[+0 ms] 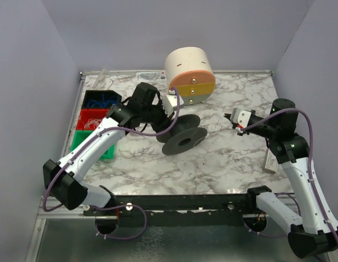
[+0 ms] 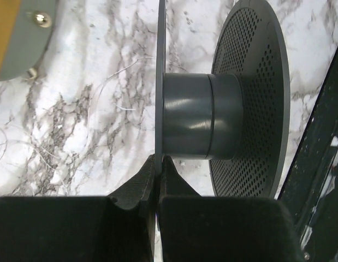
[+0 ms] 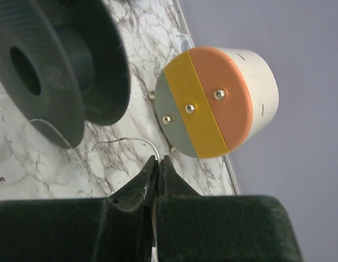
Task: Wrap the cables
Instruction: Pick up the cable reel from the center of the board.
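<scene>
Left jaws clamp the spool (image 2: 196,117) by its thin flange, with the hub just ahead of their tips. Right jaws pinch the cable (image 3: 128,140), which arcs from their tips toward the spool. Best pull it taut, then lay it on the hub between the flanges.

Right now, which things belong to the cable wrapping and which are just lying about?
Job: dark grey perforated plastic spool; thin pale whitish wire strand.
Lying about: cream cylinder with orange, yellow and grey face; black, red and green plastic bins.
</scene>
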